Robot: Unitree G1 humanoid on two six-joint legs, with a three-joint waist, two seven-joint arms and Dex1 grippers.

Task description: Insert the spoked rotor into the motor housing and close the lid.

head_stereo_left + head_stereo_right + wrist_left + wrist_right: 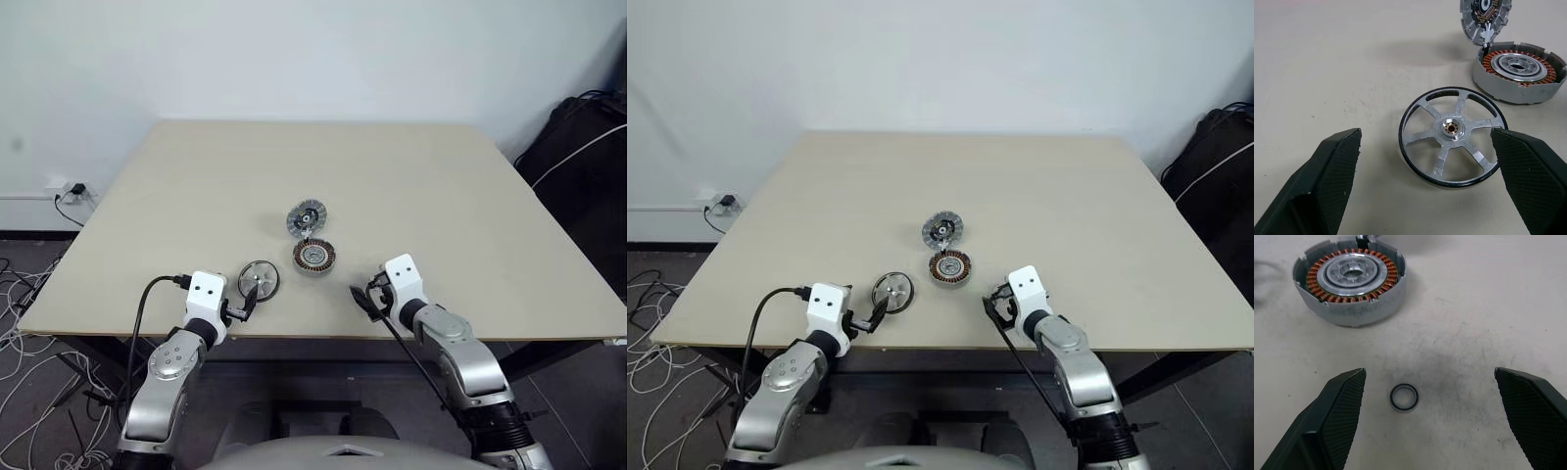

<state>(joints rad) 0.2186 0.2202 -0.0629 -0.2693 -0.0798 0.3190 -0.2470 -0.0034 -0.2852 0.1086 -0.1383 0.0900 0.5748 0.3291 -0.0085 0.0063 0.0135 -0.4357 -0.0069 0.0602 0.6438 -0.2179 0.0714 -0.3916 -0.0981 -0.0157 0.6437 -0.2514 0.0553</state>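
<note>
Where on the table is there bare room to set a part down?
The far half of the table beyond the lid is bare, and so are both side strips. The near middle is crowded: rotor, motor housing, a small ring and both open grippers.

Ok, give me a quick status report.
Both hands open, left around the spoked rotor, untouched. Right above small ring. Motor housing open, lid tilted up behind.

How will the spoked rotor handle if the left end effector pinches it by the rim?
The spoked rotor looks like metal with a dark rim band, so probably stiff and fairly light, given its open spokes. It lies flat on the table, so it would likely slide rather than roll. Its thin edge may slip between the pads.
</note>
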